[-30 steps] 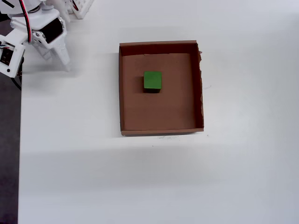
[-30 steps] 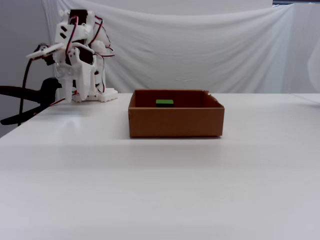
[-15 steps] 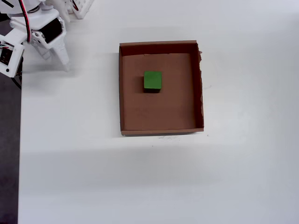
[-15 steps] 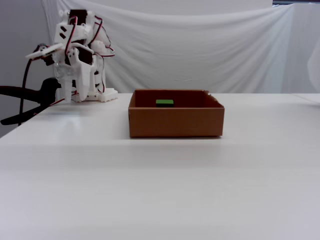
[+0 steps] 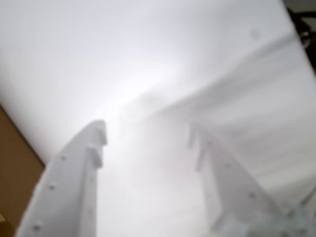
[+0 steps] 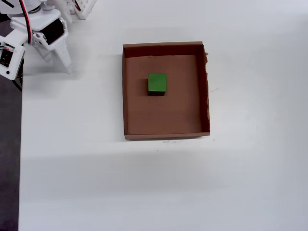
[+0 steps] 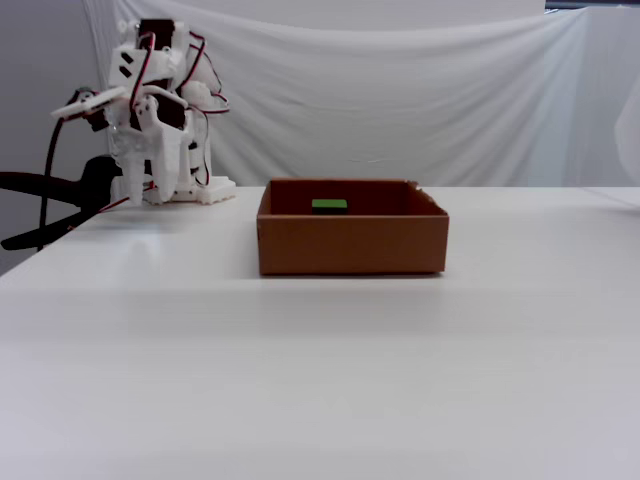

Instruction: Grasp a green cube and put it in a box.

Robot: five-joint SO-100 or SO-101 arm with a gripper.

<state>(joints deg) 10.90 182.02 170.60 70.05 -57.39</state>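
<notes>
Overhead view: the green cube (image 6: pixel 157 83) already lies inside the box (image 6: pixel 166 134), toward its far wall, at mid-counter. My tool (image 6: pixel 61 58) sits well apart from it, at the counter's (image 6: pixel 96 183) far-left corner. In the wrist view its two fingers (image 5: pixel 79 182) stand apart and empty over bare counter. I judge the placing done; no reach toward the cube is needed.

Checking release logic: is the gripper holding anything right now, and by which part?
Nothing is held. The gripper is open with only bare table between its fingers, and the green cube lies inside the box, apart from the arm.
</notes>
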